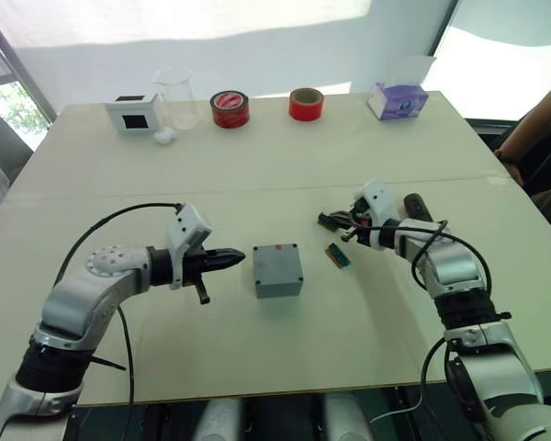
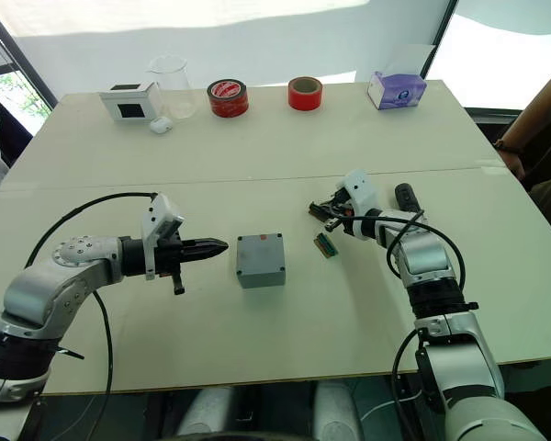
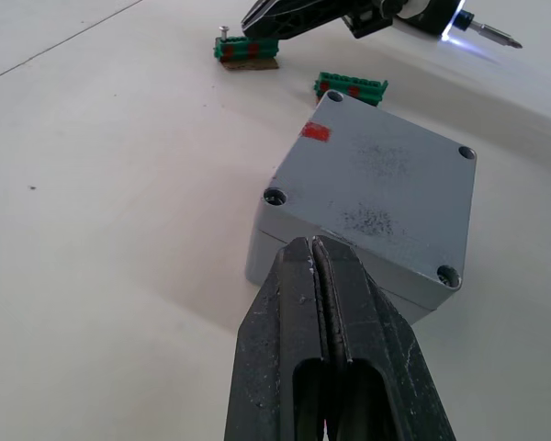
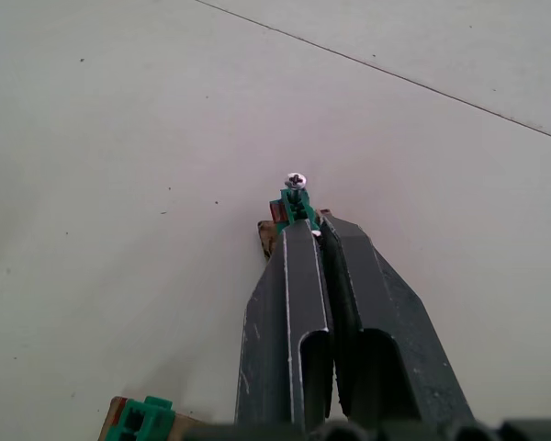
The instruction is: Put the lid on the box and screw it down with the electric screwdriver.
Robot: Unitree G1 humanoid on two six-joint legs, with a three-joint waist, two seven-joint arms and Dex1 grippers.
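The grey box (image 1: pixel 278 285) stands at the table's middle with the lid (image 1: pixel 276 263) lying flat on top of it. Screw holes show at the lid's corners, and a red mark (image 3: pixel 315 132) is near one edge. My left gripper (image 1: pixel 237 258) is shut and empty, pointing at the box's left side a short gap away. My right gripper (image 1: pixel 326 220) is shut to the right of the box, its tips at a small green block (image 3: pixel 248 50) holding a screw. The electric screwdriver (image 1: pixel 416 207) lies across under my right wrist, its lit bit (image 3: pixel 487 35) pointing away from the fingers.
A second green block (image 1: pixel 338 255) lies between the box and my right arm. Along the far edge stand a white box with a black face (image 1: pixel 131 112), a clear beaker (image 1: pixel 176 96), two red tape rolls (image 1: pixel 230 108) and a purple tissue box (image 1: pixel 398 99). A person's arm (image 1: pixel 533 129) is at the right.
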